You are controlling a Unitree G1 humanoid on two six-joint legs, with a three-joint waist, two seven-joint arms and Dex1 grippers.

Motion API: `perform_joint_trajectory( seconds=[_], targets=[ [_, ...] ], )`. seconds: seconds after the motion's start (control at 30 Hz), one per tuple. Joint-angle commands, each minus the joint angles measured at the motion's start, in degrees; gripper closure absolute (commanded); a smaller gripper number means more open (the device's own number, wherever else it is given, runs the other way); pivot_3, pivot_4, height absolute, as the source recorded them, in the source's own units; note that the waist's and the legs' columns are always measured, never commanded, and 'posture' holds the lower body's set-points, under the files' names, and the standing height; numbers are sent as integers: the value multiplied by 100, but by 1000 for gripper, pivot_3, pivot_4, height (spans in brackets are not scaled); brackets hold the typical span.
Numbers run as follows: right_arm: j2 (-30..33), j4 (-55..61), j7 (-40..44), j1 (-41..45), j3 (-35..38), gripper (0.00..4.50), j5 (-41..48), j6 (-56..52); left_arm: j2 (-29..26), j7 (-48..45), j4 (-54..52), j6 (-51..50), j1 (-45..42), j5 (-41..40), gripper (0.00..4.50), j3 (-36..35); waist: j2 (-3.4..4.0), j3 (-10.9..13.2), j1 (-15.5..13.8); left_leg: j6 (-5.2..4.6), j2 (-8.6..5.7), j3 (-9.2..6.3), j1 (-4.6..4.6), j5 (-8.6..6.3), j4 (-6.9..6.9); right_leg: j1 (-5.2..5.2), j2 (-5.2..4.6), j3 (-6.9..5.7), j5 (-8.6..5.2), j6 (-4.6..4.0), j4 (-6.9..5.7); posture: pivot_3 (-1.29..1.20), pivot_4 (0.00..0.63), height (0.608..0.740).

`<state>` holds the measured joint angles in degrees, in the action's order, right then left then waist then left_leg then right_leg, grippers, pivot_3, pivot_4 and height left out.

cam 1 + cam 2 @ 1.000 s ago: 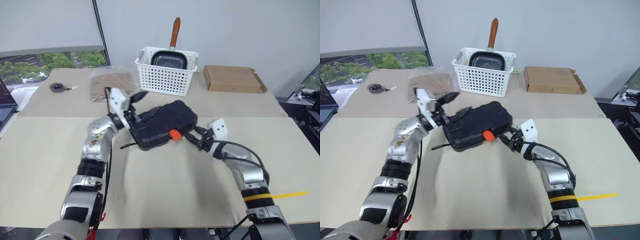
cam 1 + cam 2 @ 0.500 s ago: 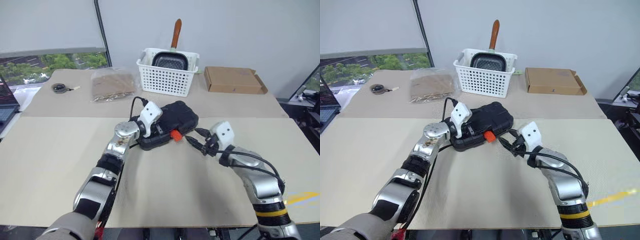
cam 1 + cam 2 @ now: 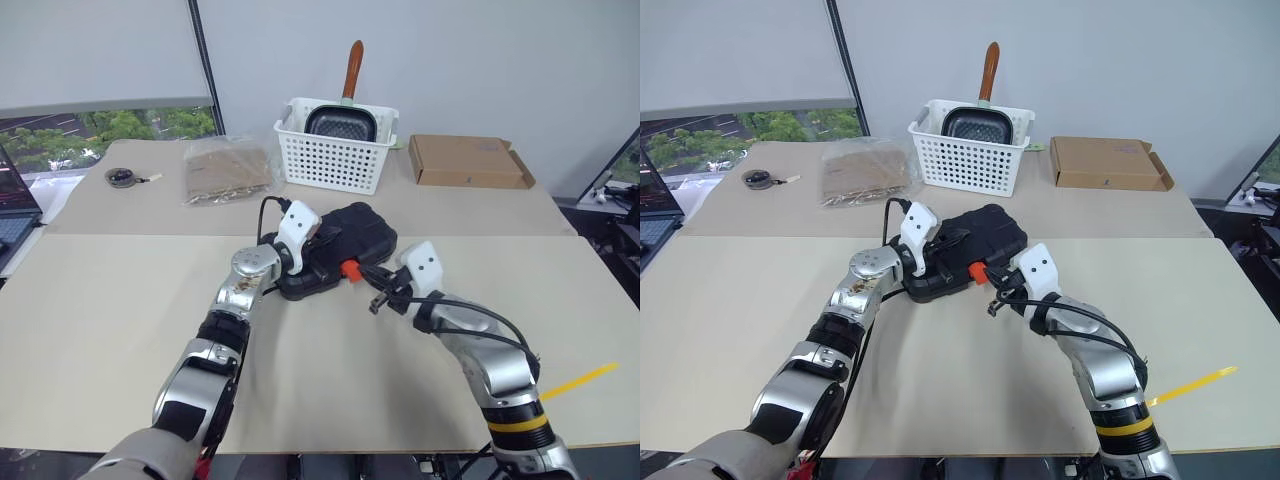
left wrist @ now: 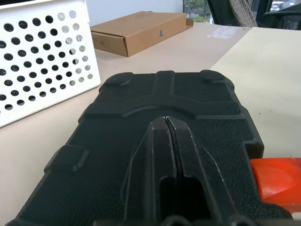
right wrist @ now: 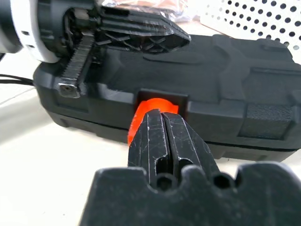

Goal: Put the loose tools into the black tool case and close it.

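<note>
Currently the flat black plastic tool case point(image 3: 335, 250) sits lid side up near the middle of the beige table point(image 3: 100, 330), its small orange latch point(image 3: 350, 269) on the edge facing the robot. Left gripper point(image 4: 168, 123) lies flat over the lid, two black fingers pressed together with nothing between them; whether they bear on the lid or sit just above it, can't tell. Right gripper point(image 5: 162, 123) is right in front of the orange latch, fingers also together and empty; contact with the latch not clear. Behind the case: white perforated plastic basket point(image 3: 335, 145) holding a dark square pan with a reddish-brown handle point(image 3: 342, 112), a flat brown cardboard box point(image 3: 468, 160) to its right, a clear plastic bag of brownish material point(image 3: 228, 170) to its left, and a small round dark object point(image 3: 122, 177) further left.
</note>
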<state>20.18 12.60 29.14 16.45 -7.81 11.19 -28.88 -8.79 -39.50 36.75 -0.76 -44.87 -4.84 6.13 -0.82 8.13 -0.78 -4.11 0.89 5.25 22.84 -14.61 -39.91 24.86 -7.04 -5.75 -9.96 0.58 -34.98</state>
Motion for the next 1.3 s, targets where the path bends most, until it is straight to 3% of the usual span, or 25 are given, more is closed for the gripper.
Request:
perform_joint_trajectory(
  seconds=[0.03,0.4,0.9,1.3],
  targets=[
    [130,-22,75,-141,-227,4500,-148,-239,51,58,202,-295,240,54,4473,46,0,-1,-4,0,0,0,1,0,1,0,-1,-1,0,0,1,0,150,700],
    [89,161,-58,-157,-188,4500,-120,-541,113,-31,49,-440,371,23,4473,39,1,-2,1,0,-2,2,12,-1,5,11,-9,-6,0,1,6,0,150,700],
    [-370,-630,-262,757,-103,4500,-276,-358,50,-143,-258,-772,505,-47,4473,26,2,-2,15,-6,-3,4,30,-1,8,25,-9,-11,-1,-1,9,0,150,700],
    [-384,35,-63,957,49,4500,91,-939,94,-201,-483,-901,724,-53,4473,110,3,-2,47,-6,-1,5,31,-2,10,31,-10,-9,-1,-1,9,0,150,700]
  ],
)
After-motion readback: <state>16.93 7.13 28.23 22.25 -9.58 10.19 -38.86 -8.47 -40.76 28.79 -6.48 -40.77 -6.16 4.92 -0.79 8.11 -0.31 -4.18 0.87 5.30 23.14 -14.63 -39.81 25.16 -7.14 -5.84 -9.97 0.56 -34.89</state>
